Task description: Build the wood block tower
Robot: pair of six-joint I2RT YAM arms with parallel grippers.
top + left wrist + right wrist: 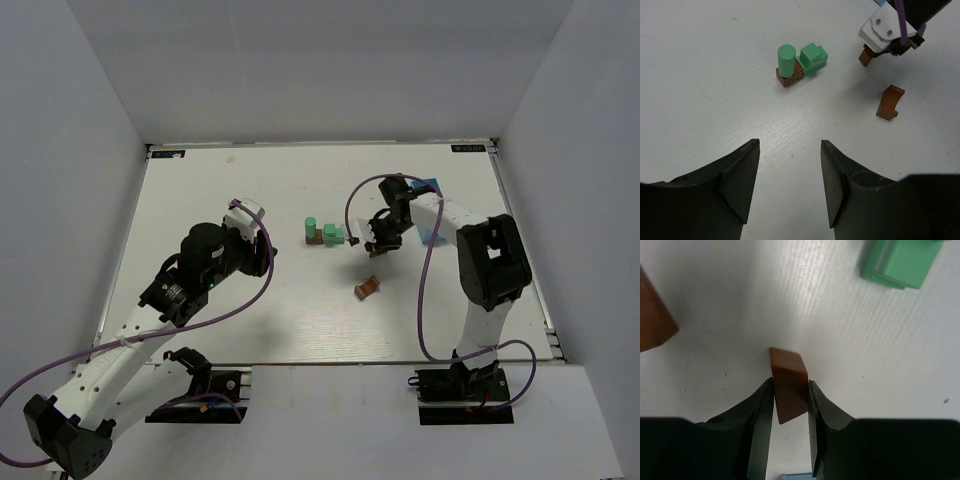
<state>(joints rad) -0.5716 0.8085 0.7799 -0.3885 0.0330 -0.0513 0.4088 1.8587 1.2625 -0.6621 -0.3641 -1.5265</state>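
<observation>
White tabletop [200, 200], pale walls all round. At the left, the left gripper [790, 145] hovers with its fingers apart, nothing between them. Mid-table stands the tower [322, 233]: a green cylinder [786, 59] on a brown base block [788, 78], with a green block [813, 56] touching on the right. Nearer and further right lies a loose notched brown block [367, 287]. Just beyond it, the right gripper [790, 390] is clamped on a brown wedge block [787, 365].

You see the left jaws standing apart over the table [715, 110], nothing between them. Ahead, a green cylinder [786, 59] stands upright on a brown block [788, 78], with a green block [813, 56] touching alongside. A notched brown block [890, 102] lies alone at right. At the top corner, the right jaws hold a brown piece [867, 56].
</observation>
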